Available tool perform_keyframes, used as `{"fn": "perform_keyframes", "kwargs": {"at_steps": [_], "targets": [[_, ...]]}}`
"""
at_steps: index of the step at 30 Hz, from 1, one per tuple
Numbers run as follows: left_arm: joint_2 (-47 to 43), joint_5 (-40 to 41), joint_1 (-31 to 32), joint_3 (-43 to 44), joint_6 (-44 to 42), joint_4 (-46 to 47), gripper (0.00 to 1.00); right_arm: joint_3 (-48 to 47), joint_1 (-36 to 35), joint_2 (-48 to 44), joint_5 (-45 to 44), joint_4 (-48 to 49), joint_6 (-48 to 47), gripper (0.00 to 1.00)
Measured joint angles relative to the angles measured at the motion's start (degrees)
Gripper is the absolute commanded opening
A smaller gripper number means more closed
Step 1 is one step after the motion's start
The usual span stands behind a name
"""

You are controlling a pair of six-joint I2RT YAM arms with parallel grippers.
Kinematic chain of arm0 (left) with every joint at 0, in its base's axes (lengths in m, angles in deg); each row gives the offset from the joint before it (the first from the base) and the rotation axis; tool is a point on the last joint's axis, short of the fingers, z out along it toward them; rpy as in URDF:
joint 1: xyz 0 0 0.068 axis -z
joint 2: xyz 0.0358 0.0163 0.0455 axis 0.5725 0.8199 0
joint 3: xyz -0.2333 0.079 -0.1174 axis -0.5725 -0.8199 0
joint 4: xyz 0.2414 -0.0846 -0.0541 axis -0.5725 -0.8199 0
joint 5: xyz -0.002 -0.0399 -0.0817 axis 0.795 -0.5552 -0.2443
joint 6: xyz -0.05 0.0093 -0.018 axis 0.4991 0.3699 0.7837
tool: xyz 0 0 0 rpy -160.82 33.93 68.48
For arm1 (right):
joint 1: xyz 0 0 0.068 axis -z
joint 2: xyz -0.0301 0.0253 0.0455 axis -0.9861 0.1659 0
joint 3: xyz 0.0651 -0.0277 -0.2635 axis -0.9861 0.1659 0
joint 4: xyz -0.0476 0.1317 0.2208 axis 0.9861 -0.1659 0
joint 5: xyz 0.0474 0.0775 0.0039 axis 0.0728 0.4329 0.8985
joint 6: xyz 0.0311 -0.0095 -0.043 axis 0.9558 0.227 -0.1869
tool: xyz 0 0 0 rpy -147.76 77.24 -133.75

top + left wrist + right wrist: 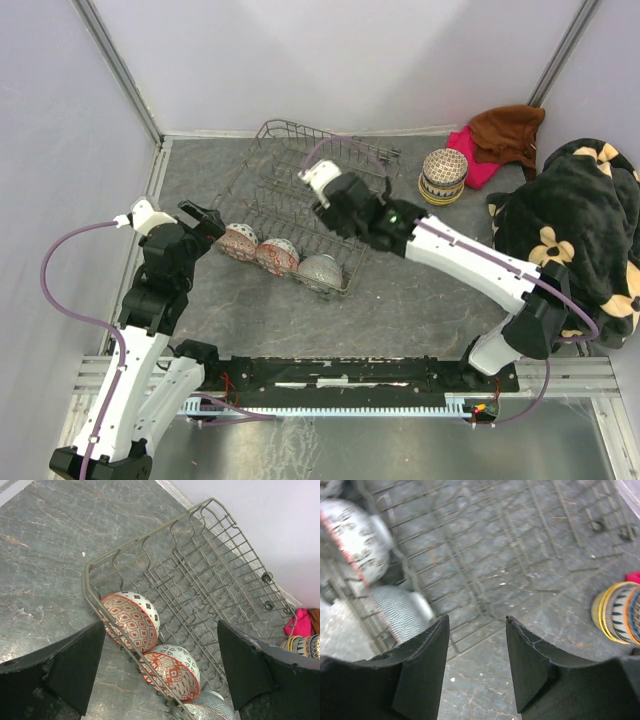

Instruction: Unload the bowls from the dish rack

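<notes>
The grey wire dish rack (290, 180) lies in the middle of the table. Three bowls stand on edge along its near side: a red-patterned one (238, 241), a second red-patterned one (277, 256) and a grey one (320, 271). A stack of bowls (443, 175) stands on the table to the right of the rack. My left gripper (208, 218) is open and empty, just left of the rack, with the first bowl (131, 622) and second bowl (172, 672) between its fingers in the left wrist view. My right gripper (330, 212) is open and empty above the rack (485, 555), near the grey bowl (400, 612).
A pink cloth (470, 160) and a brown cloth (505, 135) lie behind the bowl stack. A black flowered blanket (575, 230) covers the right side. Walls close in the table on the left, back and right.
</notes>
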Motion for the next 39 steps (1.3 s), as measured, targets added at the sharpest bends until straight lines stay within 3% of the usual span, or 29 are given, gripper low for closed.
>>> {"fn": "perform_keyframes", "kwargs": {"at_steps": [5, 14, 28, 39], "targets": [[-0.13, 0.31, 0.0, 0.07, 0.0, -0.09, 0.99, 4.09, -9.66, 0.11, -3.78, 1.29, -1.2, 0.56], [-0.61, 0.31, 0.0, 0.28, 0.0, -0.48, 0.99, 7.58, -17.97, 3.87, -9.03, 2.4, -1.66, 0.56], [-0.63, 0.35, 0.0, 0.55, -0.02, -0.92, 0.99, 8.87, -18.93, 10.01, -13.94, 4.09, -2.34, 0.49], [-0.52, 0.44, 0.0, 0.57, -0.02, -0.87, 0.99, 10.34, -19.71, 12.2, -18.88, 6.23, -3.3, 0.29]]}}
